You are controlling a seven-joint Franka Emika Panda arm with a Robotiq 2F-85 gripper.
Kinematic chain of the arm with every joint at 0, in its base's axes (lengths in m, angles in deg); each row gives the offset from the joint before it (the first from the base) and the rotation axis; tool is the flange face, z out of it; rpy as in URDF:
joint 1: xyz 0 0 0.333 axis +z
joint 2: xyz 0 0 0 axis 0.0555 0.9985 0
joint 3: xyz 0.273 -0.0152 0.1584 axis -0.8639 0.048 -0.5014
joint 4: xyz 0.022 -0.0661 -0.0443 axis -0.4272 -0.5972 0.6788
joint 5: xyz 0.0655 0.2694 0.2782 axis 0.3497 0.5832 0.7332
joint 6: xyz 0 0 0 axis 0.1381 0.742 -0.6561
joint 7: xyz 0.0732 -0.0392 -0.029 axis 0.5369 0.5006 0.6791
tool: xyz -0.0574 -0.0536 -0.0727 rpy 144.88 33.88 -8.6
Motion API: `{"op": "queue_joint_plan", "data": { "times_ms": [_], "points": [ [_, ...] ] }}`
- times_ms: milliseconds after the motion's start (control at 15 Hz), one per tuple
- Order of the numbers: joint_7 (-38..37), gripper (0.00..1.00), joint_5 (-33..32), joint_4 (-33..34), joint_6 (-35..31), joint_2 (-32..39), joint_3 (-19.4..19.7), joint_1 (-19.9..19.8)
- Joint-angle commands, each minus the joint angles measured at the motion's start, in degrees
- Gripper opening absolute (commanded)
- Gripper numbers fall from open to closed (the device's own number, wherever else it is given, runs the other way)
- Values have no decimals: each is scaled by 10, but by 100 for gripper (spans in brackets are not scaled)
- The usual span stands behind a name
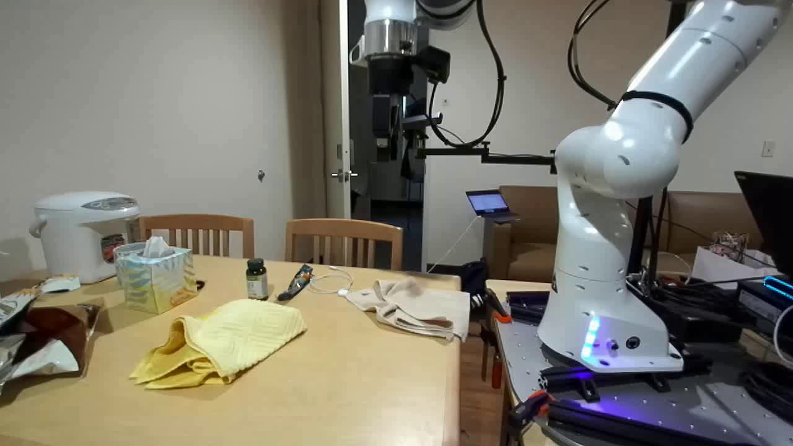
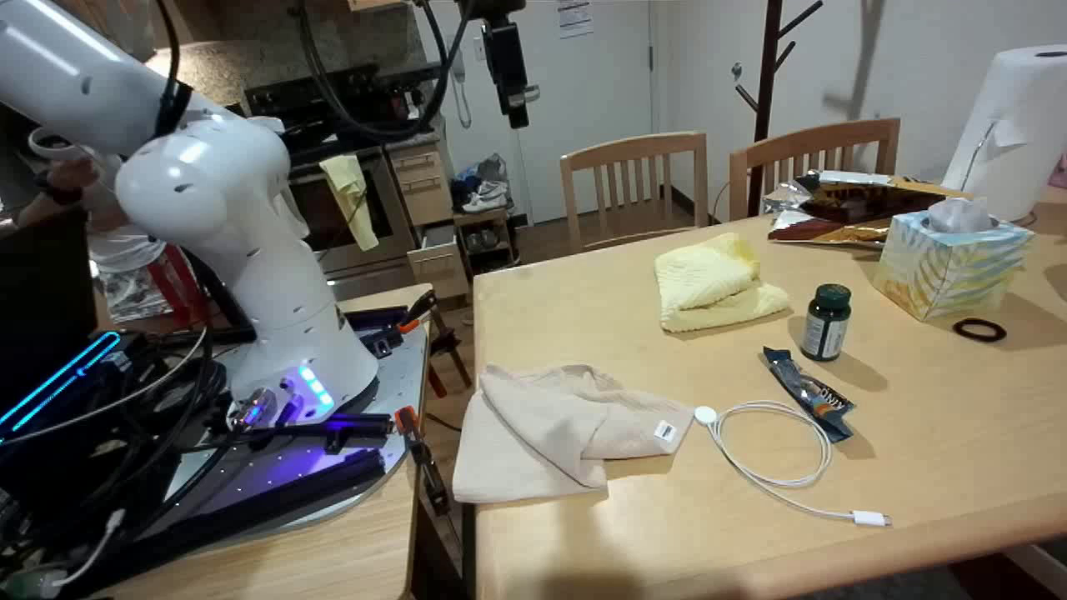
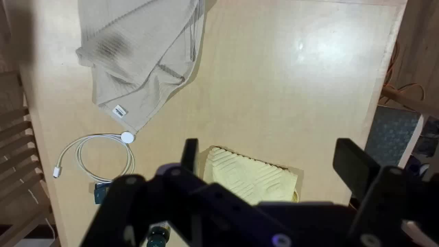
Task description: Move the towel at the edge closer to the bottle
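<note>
Well apart, hand [image 3: 269,157] high, beige towel [image 2: 554,437] lower

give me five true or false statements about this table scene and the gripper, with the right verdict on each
1. The beige towel reaches the edge of the table. True.
2. The yellow towel on the table lies nearer the bottle than the beige towel does. True.
3. The bottle lies on its side. False: the bottle stands upright.
4. The gripper is clamped on the beige towel. False: the gripper is open, holding nothing.
5. A tissue pokes out of the tissue box. True.
</note>
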Motion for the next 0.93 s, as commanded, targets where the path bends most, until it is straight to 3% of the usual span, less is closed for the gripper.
{"op": "queue_joint_plan", "data": {
  "times_ms": [0,400,867],
  "points": [
    [1,100,1,1,1,0,-2,-2],
    [1,100,1,-1,-4,-1,-1,-2],
    [-62,100,9,-26,-49,13,7,-34]
  ]
}}
